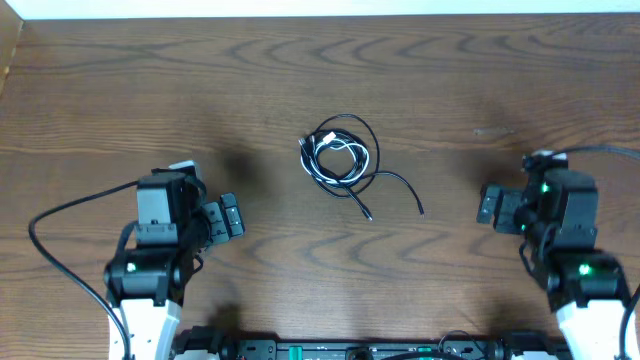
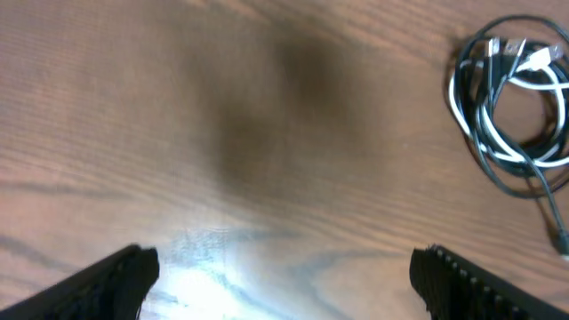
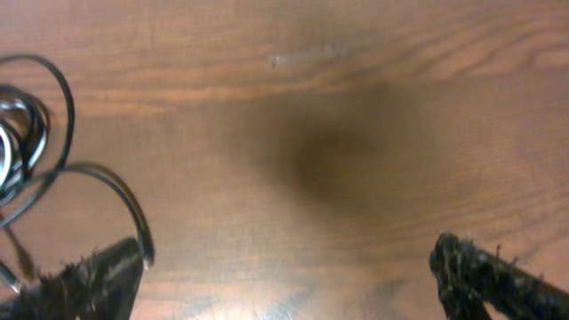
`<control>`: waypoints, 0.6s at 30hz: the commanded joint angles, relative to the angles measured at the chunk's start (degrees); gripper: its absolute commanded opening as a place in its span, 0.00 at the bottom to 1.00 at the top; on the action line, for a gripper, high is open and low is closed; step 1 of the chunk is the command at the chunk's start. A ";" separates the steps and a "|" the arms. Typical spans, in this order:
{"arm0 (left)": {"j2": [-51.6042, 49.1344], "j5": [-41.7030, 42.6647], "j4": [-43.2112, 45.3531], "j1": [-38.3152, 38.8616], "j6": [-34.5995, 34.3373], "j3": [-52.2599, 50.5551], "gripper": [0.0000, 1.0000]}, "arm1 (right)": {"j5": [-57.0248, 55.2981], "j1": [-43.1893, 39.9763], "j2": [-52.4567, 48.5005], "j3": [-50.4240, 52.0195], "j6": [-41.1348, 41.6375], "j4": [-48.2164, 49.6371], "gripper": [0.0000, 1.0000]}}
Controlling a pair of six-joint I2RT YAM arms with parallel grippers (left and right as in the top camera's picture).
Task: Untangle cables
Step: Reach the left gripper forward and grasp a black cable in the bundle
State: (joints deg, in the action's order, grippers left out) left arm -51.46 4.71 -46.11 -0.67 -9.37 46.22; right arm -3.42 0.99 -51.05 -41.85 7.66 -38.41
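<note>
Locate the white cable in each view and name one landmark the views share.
Overhead: white cable at the centre of the table, inside the tangle.
Left wrist: top right corner.
Right wrist: only a sliver at the far left edge.
Shared landmark: the black cable tangled with it, visible in all three views.

A dark brown wood-grain desk (image 1: 120,90) carries one small tangle near its middle: a thin long black cord (image 1: 400,180) coiled in loops, a shorter white cord (image 1: 347,147) wound through them, two black ends trailing toward the arms' side.
</note>
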 commanded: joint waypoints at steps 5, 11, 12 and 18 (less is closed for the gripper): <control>-1.66 6.32 -6.21 -0.24 -4.92 6.51 0.96 | 3.50 0.50 -9.84 -14.45 0.90 -9.62 0.99; -1.64 6.73 -5.84 -0.24 -6.99 6.51 0.98 | 4.26 0.50 -9.44 -14.45 0.90 -9.60 0.99; -1.64 6.71 -5.70 -0.24 -7.98 6.51 0.98 | 4.22 0.50 -9.44 -14.45 0.87 -9.55 0.99; -1.62 6.69 -3.06 -0.24 -8.59 6.54 0.98 | 6.56 0.50 -9.49 -14.45 1.09 -9.03 0.99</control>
State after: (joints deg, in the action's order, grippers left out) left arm -53.10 10.68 -50.78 -0.64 -16.80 51.68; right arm 0.69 0.99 -60.84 -55.02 7.73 -47.53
